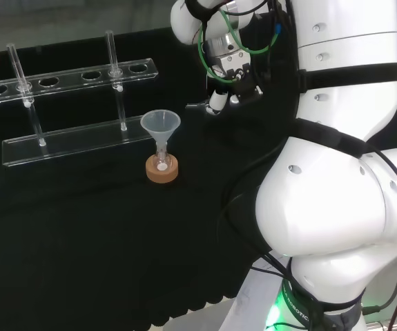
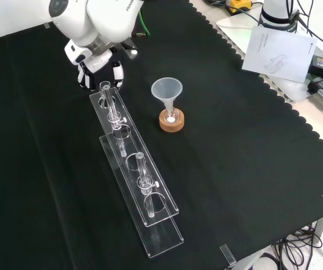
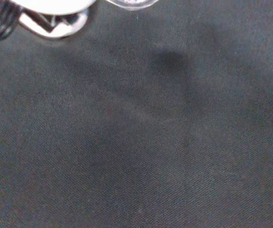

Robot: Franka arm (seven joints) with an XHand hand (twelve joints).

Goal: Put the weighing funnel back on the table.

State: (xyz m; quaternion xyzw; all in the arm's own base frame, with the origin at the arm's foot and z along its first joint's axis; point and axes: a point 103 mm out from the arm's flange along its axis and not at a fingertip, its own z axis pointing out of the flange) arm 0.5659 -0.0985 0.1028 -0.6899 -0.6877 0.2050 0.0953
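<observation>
My hand [image 1: 229,69] hangs low over the cloth just past the right end of the tube rack in the head view. In the front view the hand [image 2: 99,70] sits at the rack's far end, with curled fingers pointing down. A small clear piece, the weighing funnel [image 1: 197,105], sticks out from the fingers. It also juts out beside the hand in the front view [image 2: 130,52]. In the wrist view the weighing funnel's clear rim [image 3: 131,4] shows beside a white part of the hand [image 3: 55,4], with bare black cloth close below.
The big funnel [image 2: 167,90] stands in a small flask on a cork ring [image 2: 171,121], right of the rack in the front view. The clear rack [image 2: 133,169] holds two upright tubes [image 1: 114,58]. Papers [image 2: 279,48] and cables lie beyond the cloth's edge.
</observation>
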